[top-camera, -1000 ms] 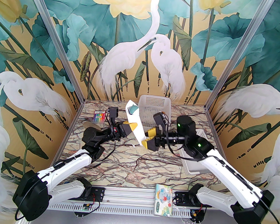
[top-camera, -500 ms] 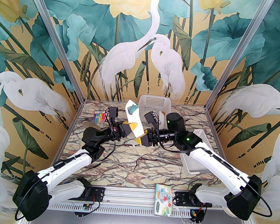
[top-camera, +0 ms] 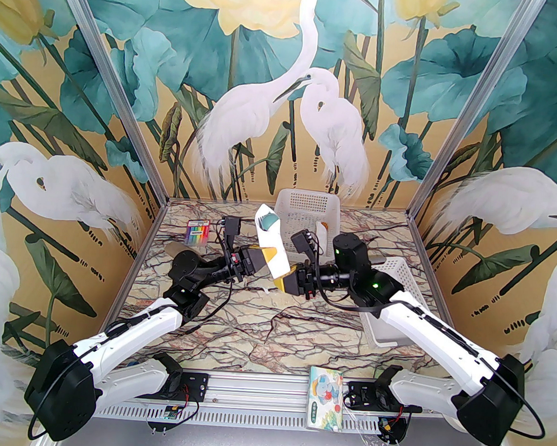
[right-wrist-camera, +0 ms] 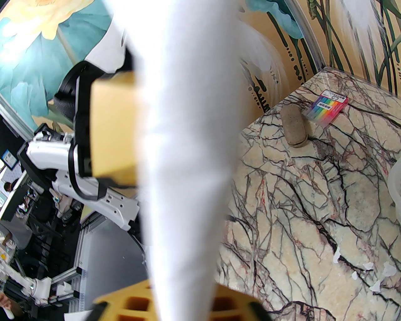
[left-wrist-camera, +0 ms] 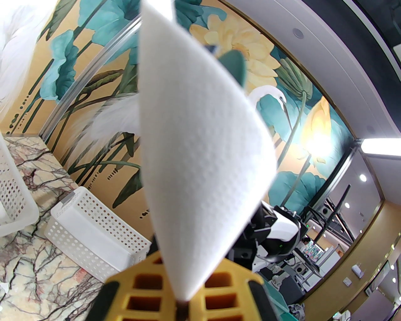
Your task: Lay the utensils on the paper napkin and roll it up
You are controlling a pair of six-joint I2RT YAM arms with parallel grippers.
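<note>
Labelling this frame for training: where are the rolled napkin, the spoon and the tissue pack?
rolled napkin [top-camera: 272, 238], top view, middle of roll
spoon [top-camera: 268, 222], top view, bowl above the roll
tissue pack [top-camera: 325, 399], top view, printed front

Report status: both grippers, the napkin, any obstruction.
Left gripper shut on rolled napkin, mid-roll. Right gripper shut on its lower end. Utensils peek from top. White basket behind the roll.

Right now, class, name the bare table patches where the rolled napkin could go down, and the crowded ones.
Free: the near-centre marble, bordered by the right basket and the tissue pack. Crowded: the back, with the far basket, marker pack and tan case.
</note>
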